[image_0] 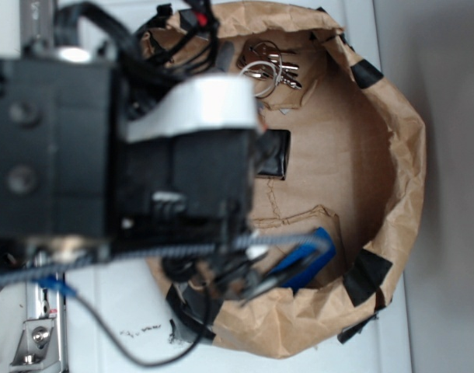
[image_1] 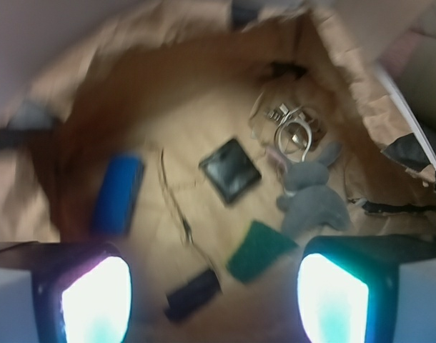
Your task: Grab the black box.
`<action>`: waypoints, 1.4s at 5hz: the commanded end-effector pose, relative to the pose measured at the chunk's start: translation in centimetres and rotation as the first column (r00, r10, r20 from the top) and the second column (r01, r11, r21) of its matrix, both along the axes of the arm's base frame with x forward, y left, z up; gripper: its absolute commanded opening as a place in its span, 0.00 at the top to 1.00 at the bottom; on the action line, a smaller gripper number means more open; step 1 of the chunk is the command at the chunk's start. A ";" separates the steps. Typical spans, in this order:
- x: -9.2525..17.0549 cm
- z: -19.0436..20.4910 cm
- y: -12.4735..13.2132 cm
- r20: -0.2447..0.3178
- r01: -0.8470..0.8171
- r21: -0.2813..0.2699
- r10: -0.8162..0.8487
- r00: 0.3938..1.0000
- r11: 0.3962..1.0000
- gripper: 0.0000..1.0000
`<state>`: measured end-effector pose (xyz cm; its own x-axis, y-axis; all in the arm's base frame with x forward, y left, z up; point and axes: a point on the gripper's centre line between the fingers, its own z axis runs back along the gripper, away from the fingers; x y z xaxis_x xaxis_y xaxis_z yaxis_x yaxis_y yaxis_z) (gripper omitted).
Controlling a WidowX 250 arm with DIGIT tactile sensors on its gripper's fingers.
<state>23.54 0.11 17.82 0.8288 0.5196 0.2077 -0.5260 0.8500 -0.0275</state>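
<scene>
Tool (image_1: 214, 300) first: in the wrist view we see its two fingertips (image_1: 96, 300) at the bottom corners, set wide apart with nothing between them. It hangs well above the floor of the brown paper-lined bin (image_0: 392, 140), which we judge a fair height for taking in the whole clutter before choosing a descent.

Our black box (image_1: 230, 170) lies flat on the paper near the middle of the bin, apart from its neighbours, so a straight drop onto it looks feasible. Around it we find a blue block (image_1: 118, 193) to one side, a green sponge (image_1: 259, 250) nearer the tool, a grey soft toy (image_1: 314, 196), a ring of keys (image_1: 293, 128) and a small dark object (image_1: 193, 293) we cannot identify.

From the exterior view the arm covers the left part of the bin; only one edge of the box shows beside it. The wrist picture is blurred, so the box's exact edges are hard to make out.
</scene>
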 end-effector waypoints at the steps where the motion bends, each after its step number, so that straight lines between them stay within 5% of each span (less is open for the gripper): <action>1: 0.6 0.7 2.7 0.055 -0.261 -0.027 0.262 0.963 0.965 0.00; 2: 0.6 0.7 2.7 0.055 -0.261 -0.027 0.262 0.963 0.965 0.00; 4: 4.4 -6.5 4.7 0.050 -0.373 -0.019 0.373 0.926 0.928 0.00; 6: 1.4 -8.1 6.2 0.086 -0.367 -0.099 0.375 0.923 0.925 0.00; 7: 3.3 -8.2 7.2 0.080 -0.394 -0.104 0.403 0.912 0.913 0.00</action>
<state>26.73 5.72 8.16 0.5586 0.8083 0.1860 -0.8037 0.5829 -0.1195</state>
